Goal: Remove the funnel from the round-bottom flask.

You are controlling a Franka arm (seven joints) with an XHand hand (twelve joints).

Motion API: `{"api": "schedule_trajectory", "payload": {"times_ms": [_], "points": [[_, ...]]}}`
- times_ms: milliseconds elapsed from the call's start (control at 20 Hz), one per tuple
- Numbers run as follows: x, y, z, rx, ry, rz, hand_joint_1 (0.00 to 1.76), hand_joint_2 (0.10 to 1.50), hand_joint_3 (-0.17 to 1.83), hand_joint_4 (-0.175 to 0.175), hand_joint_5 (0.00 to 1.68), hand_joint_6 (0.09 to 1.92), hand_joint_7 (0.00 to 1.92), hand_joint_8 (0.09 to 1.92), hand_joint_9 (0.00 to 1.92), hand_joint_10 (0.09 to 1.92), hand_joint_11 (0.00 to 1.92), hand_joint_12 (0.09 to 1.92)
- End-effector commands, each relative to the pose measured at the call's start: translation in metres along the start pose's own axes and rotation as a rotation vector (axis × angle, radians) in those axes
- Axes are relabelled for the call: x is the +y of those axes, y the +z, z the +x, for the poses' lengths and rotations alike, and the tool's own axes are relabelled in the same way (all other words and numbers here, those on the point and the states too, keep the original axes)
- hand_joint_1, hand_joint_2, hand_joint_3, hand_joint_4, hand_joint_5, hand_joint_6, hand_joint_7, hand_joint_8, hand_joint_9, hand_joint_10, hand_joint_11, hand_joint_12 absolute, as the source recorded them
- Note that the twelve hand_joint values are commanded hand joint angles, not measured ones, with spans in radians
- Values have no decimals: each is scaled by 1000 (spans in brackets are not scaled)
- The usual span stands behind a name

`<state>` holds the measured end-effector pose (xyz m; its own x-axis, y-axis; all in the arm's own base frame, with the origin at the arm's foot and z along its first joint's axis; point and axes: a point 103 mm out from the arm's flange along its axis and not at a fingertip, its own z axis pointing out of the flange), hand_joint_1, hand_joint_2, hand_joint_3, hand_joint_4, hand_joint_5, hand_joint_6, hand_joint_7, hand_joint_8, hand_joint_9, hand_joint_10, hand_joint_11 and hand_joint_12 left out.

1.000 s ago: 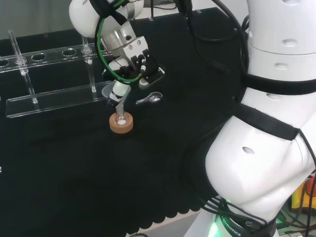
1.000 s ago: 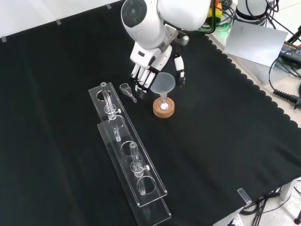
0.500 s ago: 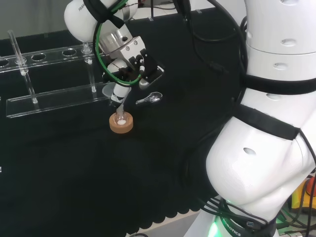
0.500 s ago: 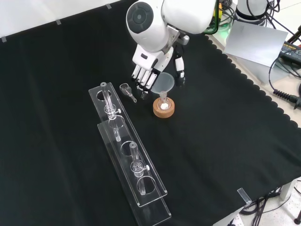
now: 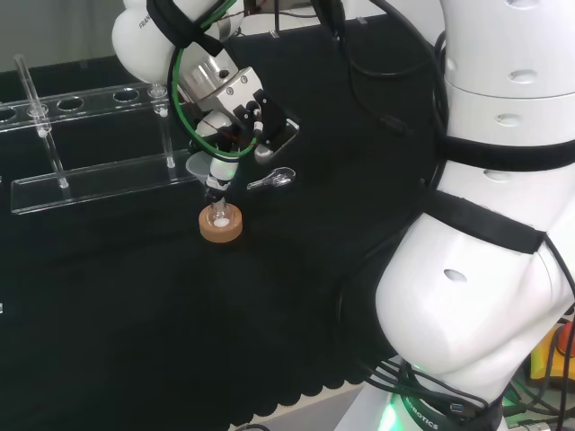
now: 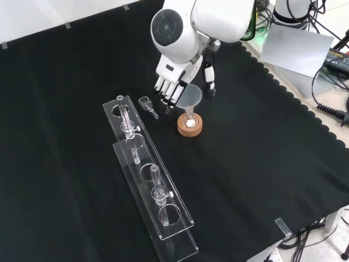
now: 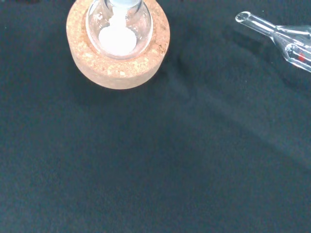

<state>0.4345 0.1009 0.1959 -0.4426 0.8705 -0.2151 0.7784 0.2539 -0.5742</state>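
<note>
One funnel [image 6: 190, 96] sat with its stem in the flask [image 6: 189, 118] on the cork ring [image 6: 190, 126], white powder showing in the flask, while the hand [image 6: 173, 81] hovered just beside its rim, fingers relaxed and holding nothing, a glass scoop [image 6: 148, 106] lying nearby.

In the wrist view we see the round-bottom flask [image 7: 118, 30] cut off at the picture's edge, so its neck and the funnel's [image 6: 191, 96] seat are out of sight. In the head view the hand [image 6: 173, 81] sits partly behind the arm's link [image 6: 174, 30], and we cannot tell whether its fingers [image 6: 166, 96] touch the funnel's rim
</note>
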Motion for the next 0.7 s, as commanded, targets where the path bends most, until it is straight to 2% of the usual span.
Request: {"api": "schedule_trajectory", "payload": {"times_ms": [50,200,350,700], "points": [[-1,-2,2,-14,1,-16,567,778,178,-50,322,87,226,703,514,667,193,1471],[-3,-5,4,-34,1,-54,606,786,215,-48,481,87,485,693,712,591,264,1419],[-7,-9,3,-54,7,-87,637,784,259,-45,581,91,638,678,858,537,339,1368],[-21,-30,-2,-86,8,-133,665,778,308,-44,641,138,720,677,971,510,415,1328]]}}
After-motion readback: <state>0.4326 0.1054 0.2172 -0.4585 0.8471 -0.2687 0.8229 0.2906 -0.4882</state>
